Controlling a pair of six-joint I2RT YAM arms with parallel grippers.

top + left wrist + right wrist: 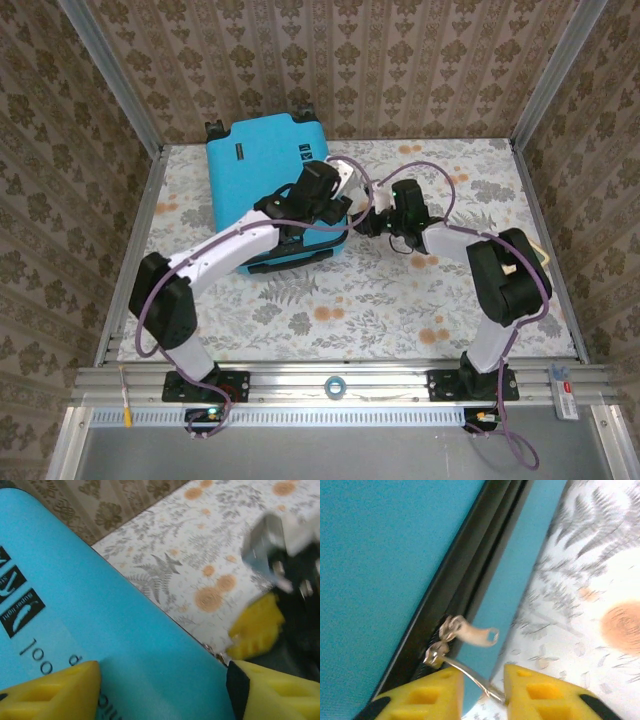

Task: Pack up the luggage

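The right gripper [482,676] has its yellow fingers [530,690] slightly parted, and the lower zipper pull [470,676] lies loose in the gap, not pinched. A second pull [476,633] sits just above it on the black zipper track [445,595] along the right side of the luggage [262,175], which lies shut on the far left of the table [400,300]. The left gripper [162,680] hovers spread wide over the turquoise lid, holding nothing. If the zip needs more travel, the right jaws should probably pinch the tab near its base and pull along the track while the left steadies the lid.
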